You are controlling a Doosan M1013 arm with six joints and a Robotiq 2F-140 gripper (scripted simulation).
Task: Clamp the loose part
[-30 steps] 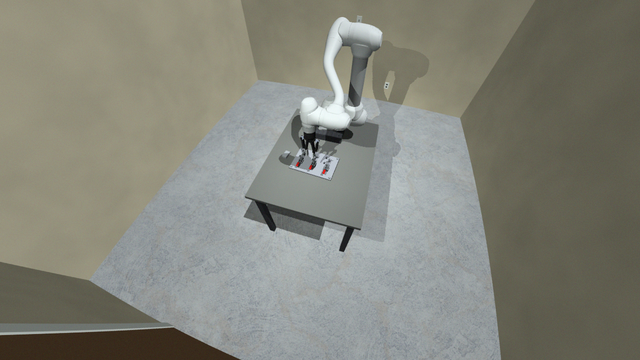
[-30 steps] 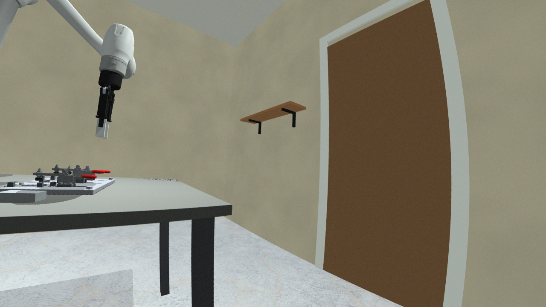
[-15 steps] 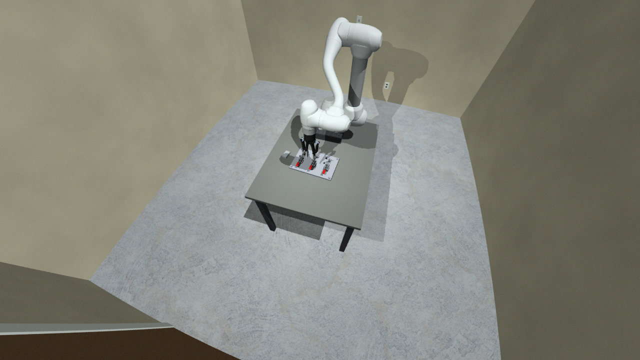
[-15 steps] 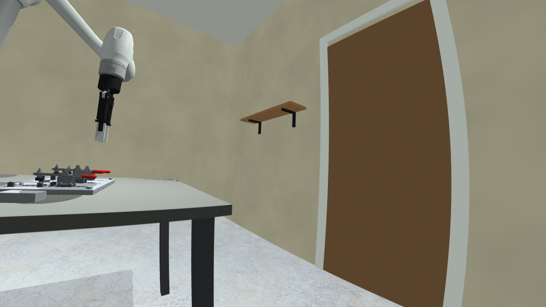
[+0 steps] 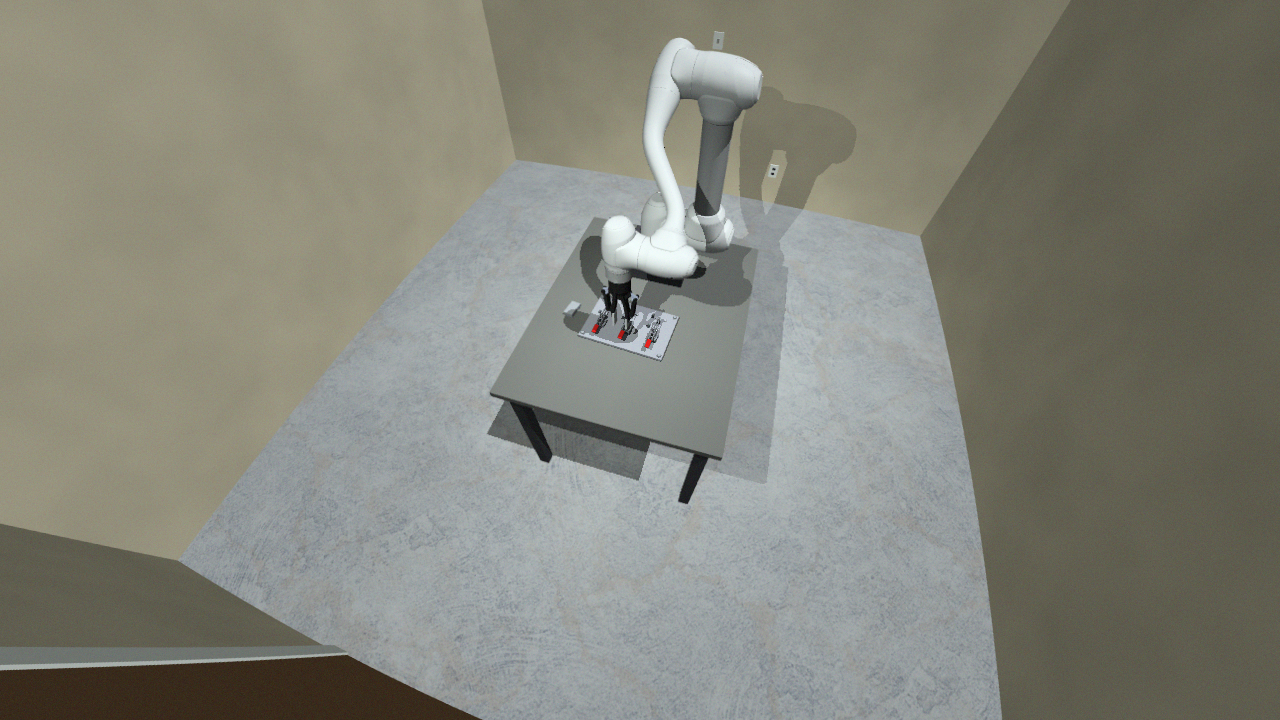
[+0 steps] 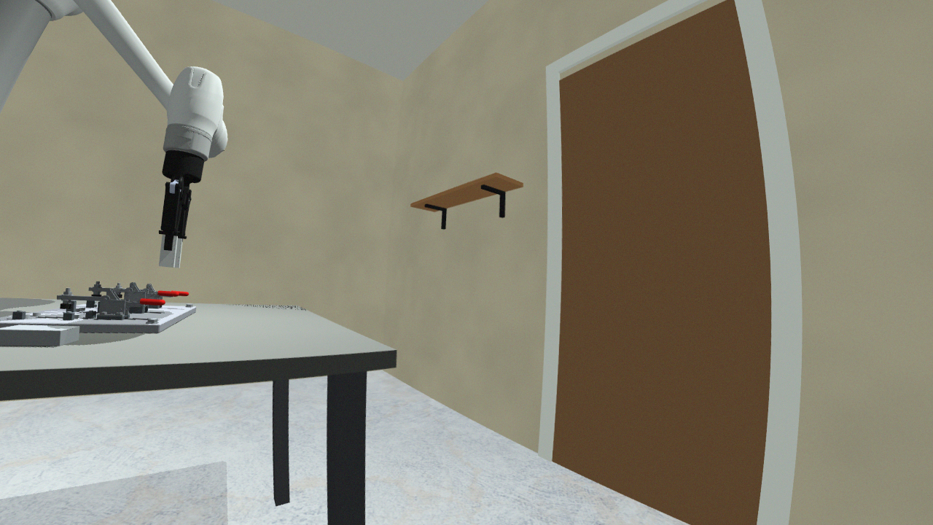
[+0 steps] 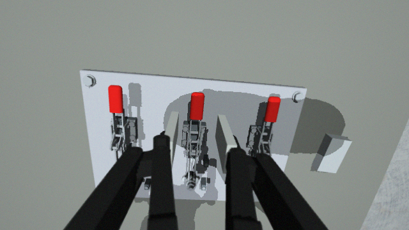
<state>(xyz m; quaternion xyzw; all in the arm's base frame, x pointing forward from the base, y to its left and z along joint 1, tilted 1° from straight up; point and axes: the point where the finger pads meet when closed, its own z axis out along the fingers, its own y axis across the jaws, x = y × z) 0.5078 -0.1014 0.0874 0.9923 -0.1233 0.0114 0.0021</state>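
The white fixture plate [image 7: 192,134] lies on the grey table and carries three toggle clamps with red handles, left [image 7: 115,99], middle [image 7: 197,106] and right [image 7: 272,109]. The handles lie about level in the exterior view [image 6: 170,294]. The loose part [image 7: 332,153], a small pale grey block, lies on the table just right of the plate; it also shows in the top and exterior views [image 5: 571,308] [image 6: 36,335]. My gripper [image 7: 197,124] [image 6: 170,257] hangs straight down above the middle clamp, a little clear of it. Its fingers stand partly apart with nothing between them.
The plate [image 5: 631,334] sits near the table's middle, close to the arm's base. The table's edge runs just right of the loose part in the wrist view. A door and a wall shelf [image 6: 466,192] stand far off.
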